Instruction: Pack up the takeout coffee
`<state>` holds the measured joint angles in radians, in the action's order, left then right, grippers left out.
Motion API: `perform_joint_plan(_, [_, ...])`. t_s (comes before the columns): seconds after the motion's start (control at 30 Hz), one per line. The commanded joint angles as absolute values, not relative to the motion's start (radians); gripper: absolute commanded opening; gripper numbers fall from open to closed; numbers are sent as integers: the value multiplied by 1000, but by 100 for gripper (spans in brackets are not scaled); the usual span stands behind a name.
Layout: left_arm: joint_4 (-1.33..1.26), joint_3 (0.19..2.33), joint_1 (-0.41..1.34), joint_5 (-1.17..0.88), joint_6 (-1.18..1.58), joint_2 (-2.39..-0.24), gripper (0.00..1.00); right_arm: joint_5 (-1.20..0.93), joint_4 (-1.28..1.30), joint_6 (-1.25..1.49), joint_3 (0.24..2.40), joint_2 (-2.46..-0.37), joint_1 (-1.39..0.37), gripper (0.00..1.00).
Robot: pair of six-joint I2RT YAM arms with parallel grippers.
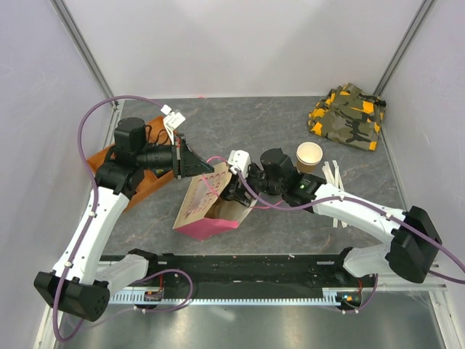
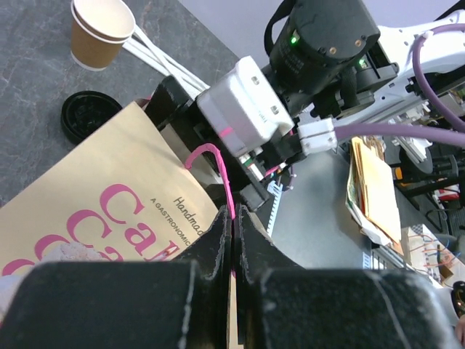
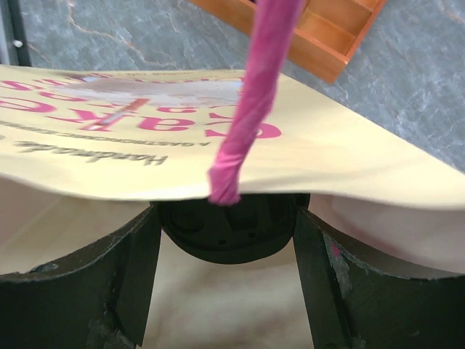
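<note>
Takeout coffee (image 3: pixel 229 231), seen only as its round black lid, sits inside the mouth of the paper bag (image 1: pixel 197 211), between the fingertips of your right gripper (image 3: pixel 227 243). The jaws stand wide and the lid spans the gap, meeting both fingers, so this reads as a grip on the cup rather than empty jaws. The tan body is hidden below the bag's edge.

Your left gripper (image 2: pixel 234 243) is pinched tight on the bag's pink handle, just above the upper lip. It lifts that side so the mouth gapes toward the right arm, which is why the bag lies tilted rather than standing.

Outside the bag, beyond its mouth, a lidless paper cup (image 1: pixel 309 155) and a loose black lid (image 2: pixel 89 115) rest on the table (image 1: pixel 276 123); neither is part of the job.

Judged from here, you are mid-insertion: the takeout coffee is in the bag's mouth but not yet set down and released.
</note>
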<state>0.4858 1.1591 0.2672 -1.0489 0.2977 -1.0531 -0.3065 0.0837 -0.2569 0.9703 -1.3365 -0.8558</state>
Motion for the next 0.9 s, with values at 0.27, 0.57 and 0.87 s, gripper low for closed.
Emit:
perform_joint_plan(0.27, [503,1158,184,-1117,258,-1039,2,-186,41,-273,1028,-1451,-861,27])
perform_joint_plan(0.57, [580,1140,103,-1170,206,-1051,2,-183,71,-310,1055,-1482,-862,27])
perform_joint_plan(0.87, [583,1172,80,-1172,254,-1083,2,-203,72,-268,1130,-1488,-861,26])
